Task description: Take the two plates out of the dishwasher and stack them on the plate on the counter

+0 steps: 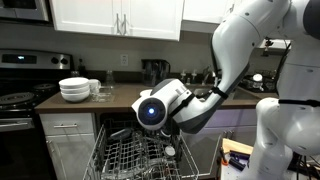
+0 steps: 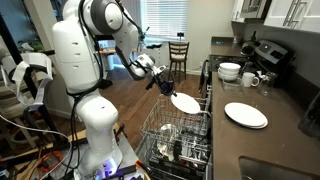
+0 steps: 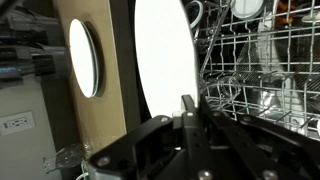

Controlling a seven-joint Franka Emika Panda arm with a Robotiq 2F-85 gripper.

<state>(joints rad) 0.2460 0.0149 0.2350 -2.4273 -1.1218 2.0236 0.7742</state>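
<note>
My gripper (image 2: 166, 88) is shut on the rim of a white plate (image 2: 185, 101), which hangs tilted just above the dishwasher's upper wire rack (image 2: 176, 132). In the wrist view the plate (image 3: 165, 55) shows its broad face at a slant, with the black fingers (image 3: 187, 108) clamped on its lower rim. Two more white plates lie stacked on the dark counter (image 2: 290, 130) beside the dishwasher; they also show as plates in the wrist view. Whether another plate stands in the rack (image 1: 130, 152) I cannot tell. In an exterior view the arm's wrist (image 1: 152, 110) hides the gripper.
Stacked white bowls (image 2: 230, 70) and a mug (image 2: 251, 78) stand further along the counter, near the black stove (image 2: 268, 52). The bowls (image 1: 75, 88) also show beside the stove (image 1: 18, 100). Some glassware is in the rack (image 3: 262, 60). A wooden chair (image 2: 179, 54) stands beyond.
</note>
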